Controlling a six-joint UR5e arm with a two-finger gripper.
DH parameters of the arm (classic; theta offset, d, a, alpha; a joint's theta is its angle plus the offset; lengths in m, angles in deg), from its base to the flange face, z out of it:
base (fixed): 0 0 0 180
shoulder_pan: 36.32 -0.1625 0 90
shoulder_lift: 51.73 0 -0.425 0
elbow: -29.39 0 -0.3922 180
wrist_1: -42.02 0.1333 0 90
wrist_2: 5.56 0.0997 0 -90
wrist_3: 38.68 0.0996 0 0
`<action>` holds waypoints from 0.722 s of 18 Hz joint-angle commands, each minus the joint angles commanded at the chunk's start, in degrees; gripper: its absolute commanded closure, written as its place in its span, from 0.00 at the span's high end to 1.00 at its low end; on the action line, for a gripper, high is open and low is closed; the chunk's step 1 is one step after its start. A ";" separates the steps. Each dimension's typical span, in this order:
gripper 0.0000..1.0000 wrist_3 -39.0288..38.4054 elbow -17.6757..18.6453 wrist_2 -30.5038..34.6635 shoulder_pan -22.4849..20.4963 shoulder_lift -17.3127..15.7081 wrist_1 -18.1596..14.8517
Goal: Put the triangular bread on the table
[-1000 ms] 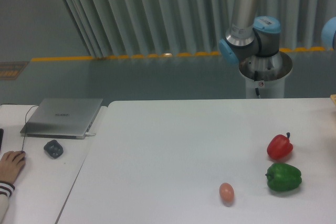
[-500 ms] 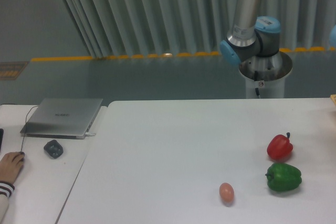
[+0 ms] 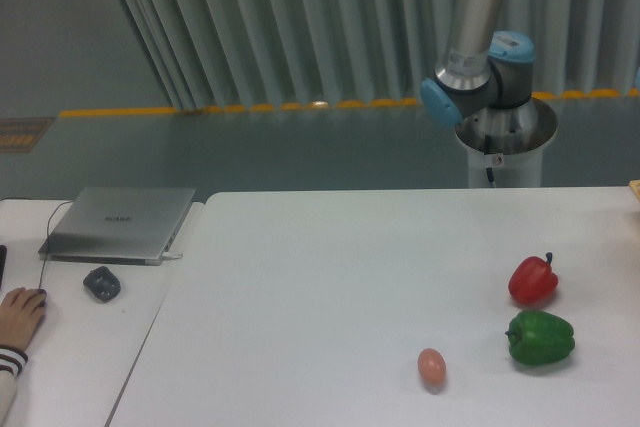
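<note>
The triangular bread is out of view. The large white table (image 3: 330, 287) fills the lower right of the camera view. Only the base and lower links of my arm (image 3: 485, 67) show, behind the table's far edge at the upper right. My gripper is out of frame, so I cannot see it or anything it holds.
A red pepper (image 3: 533, 279), a green pepper (image 3: 540, 337) and a small tan egg (image 3: 431, 366) lie on the table's right side. A smaller desk on the left holds a laptop (image 3: 120, 222), a grey mouse (image 3: 101, 283) and a person's hand (image 3: 20, 312). A tan object's corner (image 3: 634, 187) shows at the right edge.
The arm's upright link has shifted slightly to the right, and the blue joint at the right edge has left the frame. The objects on the table have not moved.
</note>
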 joint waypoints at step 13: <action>0.52 0.52 0.26 0.09 -1.76 2.11 0.44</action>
